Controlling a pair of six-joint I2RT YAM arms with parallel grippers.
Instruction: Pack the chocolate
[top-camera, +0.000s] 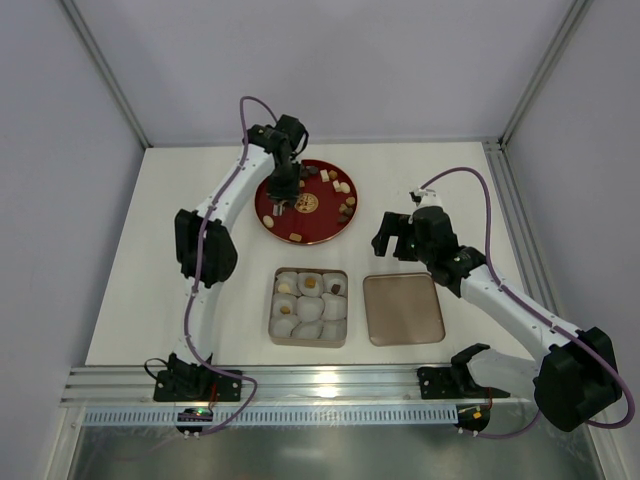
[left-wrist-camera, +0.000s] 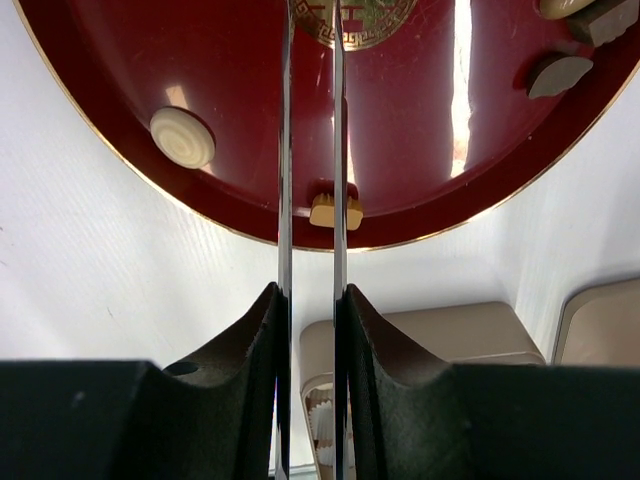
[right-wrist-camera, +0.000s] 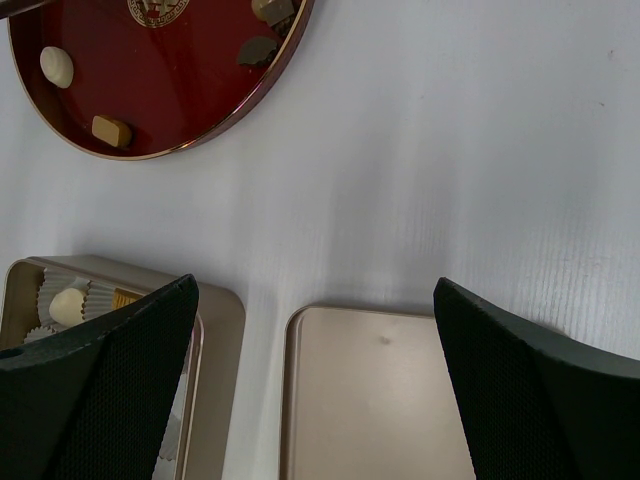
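Top external shows the left arm reaching to the upper middle of the frame, the left jaws poised over the red plate (top-camera: 322, 228), just left of its gold emblem (top-camera: 307, 204); chocolate pieces (top-camera: 343, 187) lie scattered on the plate, mostly along its right and lower rim; below the plate an open tin (top-camera: 271, 308) of pale paper cups (top-camera: 322, 310) sits on the white tabletop (top-camera: 180, 300), with a cream piece (top-camera: 285, 288), a tan piece (top-camera: 311, 283) and a dark piece (top-camera: 336, 289) in its top row of cups; the tin's lid (top-camera: 403, 309) lies just right of the tin, not touching it; the right jaws hang right of the plate, just above the lid in the frame. Left wrist view: two thin blade fingers (left-wrist-camera: 285, 150) run straight up the frame with only a narrow slit between them; their tips pass beyond the top edge, so I cannot tell whether anything is pinched there; behind the blades a tan block (left-wrist-camera: 322, 212) rests by the plate's near rim, a cream swirl (left-wrist-camera: 182, 137) lies at upper left, and dark wedges (left-wrist-camera: 560, 74) sit at upper right. Right wrist view: the right jaws are spread wide, black fingers (right-wrist-camera: 110, 390) filling the lower corners, nothing between them; beneath lie the lid and the tin's corner.
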